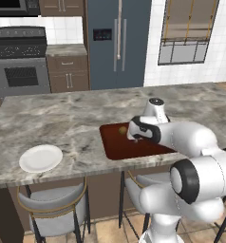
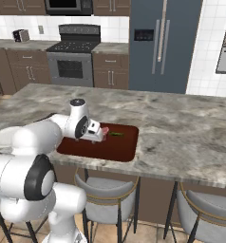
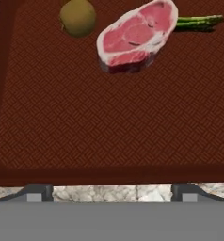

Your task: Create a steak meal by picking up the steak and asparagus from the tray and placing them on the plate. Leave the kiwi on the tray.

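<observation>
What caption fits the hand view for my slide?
Steak between kiwi and asparagus on the brown tray.

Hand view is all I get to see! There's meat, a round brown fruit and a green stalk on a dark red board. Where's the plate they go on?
Observer: The plate sits on the counter, off to the left of the tray in the left base view, apart from it.
Operator: Is anything on it yet?
Observer: No, it looks bare; the steak, asparagus and kiwi all lie on the tray.
Operator: Is the gripper touching the meat?
Observer: No. In your view the two fingertips sit at the tray's near edge, spread wide, holding nothing. The right base view shows the hand low over the tray, beside the steak.
</observation>
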### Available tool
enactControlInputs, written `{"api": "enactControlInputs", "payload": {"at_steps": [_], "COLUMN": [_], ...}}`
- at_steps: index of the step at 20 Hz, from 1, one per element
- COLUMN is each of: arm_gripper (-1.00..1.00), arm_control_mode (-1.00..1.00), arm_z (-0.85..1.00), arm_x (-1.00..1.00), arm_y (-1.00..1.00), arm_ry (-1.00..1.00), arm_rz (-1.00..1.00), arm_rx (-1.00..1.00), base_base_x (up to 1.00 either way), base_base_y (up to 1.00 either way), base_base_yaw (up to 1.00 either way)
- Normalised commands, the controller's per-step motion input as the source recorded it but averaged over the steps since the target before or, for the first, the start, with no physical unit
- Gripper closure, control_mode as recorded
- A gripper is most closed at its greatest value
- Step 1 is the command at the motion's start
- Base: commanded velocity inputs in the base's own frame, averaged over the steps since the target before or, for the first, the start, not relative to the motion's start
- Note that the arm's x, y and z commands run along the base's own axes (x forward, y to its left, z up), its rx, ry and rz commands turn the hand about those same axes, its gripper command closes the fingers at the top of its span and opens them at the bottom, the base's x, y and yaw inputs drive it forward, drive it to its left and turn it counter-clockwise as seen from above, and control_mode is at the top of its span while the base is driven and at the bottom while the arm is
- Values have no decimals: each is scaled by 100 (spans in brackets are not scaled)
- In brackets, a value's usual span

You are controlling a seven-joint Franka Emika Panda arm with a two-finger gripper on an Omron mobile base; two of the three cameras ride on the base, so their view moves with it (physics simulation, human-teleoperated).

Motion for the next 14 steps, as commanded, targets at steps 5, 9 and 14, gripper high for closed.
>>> {"api": "enactControlInputs", "payload": {"at_steps": [5,9,14], "arm_gripper": [-100,-100,-100], "arm_control_mode": [-100,-100,-100], "arm_z": [-26,-20,-19], "arm_x": [48,53,54], "arm_y": [0,0,0], "arm_ry": [0,1,1], "arm_rz": [-2,-2,-1], "arm_rx": [0,0,0], "base_base_x": [0,0,0], "base_base_y": [0,0,0], "base_base_yaw": [0,0,0]}}
